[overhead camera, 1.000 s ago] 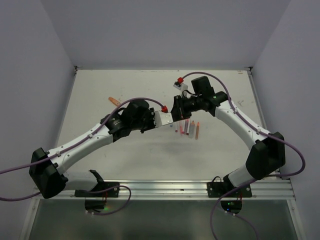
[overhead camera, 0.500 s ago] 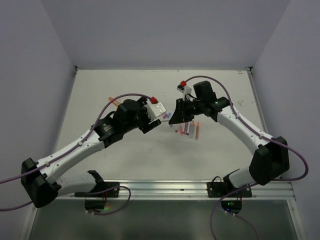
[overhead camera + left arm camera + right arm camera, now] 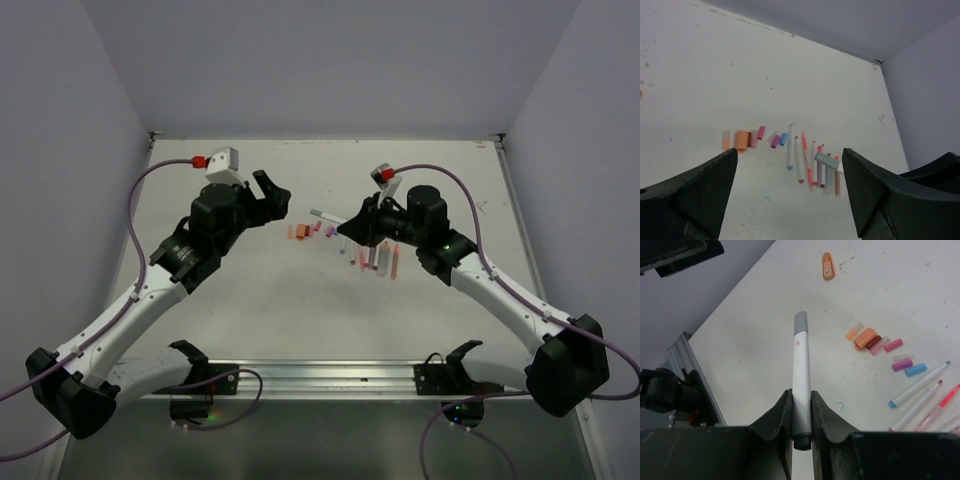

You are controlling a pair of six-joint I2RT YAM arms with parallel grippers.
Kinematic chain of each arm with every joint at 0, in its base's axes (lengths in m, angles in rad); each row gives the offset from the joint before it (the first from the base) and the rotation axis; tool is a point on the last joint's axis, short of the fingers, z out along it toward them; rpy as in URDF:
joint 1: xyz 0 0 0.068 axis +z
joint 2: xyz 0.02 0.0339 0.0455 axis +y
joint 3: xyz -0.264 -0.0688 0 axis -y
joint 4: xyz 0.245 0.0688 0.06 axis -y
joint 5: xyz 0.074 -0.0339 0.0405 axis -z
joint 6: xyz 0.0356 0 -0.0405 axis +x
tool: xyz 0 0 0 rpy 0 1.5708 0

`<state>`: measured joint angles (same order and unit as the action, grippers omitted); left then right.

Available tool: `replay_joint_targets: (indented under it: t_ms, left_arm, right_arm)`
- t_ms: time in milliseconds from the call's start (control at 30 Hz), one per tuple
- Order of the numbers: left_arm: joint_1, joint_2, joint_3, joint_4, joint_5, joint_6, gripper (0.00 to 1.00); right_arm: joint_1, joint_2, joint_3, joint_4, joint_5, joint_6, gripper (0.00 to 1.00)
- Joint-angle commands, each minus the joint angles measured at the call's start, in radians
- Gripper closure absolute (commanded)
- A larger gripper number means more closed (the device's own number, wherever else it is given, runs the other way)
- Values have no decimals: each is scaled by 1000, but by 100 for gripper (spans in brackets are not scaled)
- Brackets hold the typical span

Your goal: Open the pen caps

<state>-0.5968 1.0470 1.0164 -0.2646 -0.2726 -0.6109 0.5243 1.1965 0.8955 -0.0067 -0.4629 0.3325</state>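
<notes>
My right gripper (image 3: 801, 415) is shut on a white pen (image 3: 801, 365) with a grey far end, held above the table and pointing left in the top view (image 3: 325, 215). Loose pen caps lie in a row on the table: orange (image 3: 864, 338), dark red (image 3: 873, 342), pink (image 3: 893, 345), purple (image 3: 902, 365) and blue (image 3: 916, 370). Several thin pens (image 3: 807, 165) lie side by side to their right. My left gripper (image 3: 275, 193) is open and holds nothing, up and to the left of the caps (image 3: 300, 232). Its fingers (image 3: 690, 200) frame the caps and pens.
A short orange marker (image 3: 827, 266) lies alone toward the far left of the table. The left arm (image 3: 675, 252) shows at the top of the right wrist view. A metal rail (image 3: 380, 375) runs along the near edge. Walls enclose the table on three sides.
The left gripper went from shut to open and drew back up and left, away from the right gripper. The right arm shifted slightly and turned, still gripping the pen.
</notes>
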Motion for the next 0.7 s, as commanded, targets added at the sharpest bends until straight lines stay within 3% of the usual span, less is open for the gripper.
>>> replay_joint_targets:
  t_ms: [0,167,367,667]
  left_arm:
    - [-1,-21,-15,30,-66,-398,13]
    - [-1,-7,-45,103,-15,-568,17]
    - [-1,76,-25,113,41,-633,23]
    - [-3,108,-13,160,19,-674,42]
  right_arm:
    - [52,-35,-75,314,116,-1,100]
    - [129,-44,-145,482,268,-24,100]
    - [187,-20,-173,603,326,-56,100]
    - [266,26,-182,669,386,-125,100]
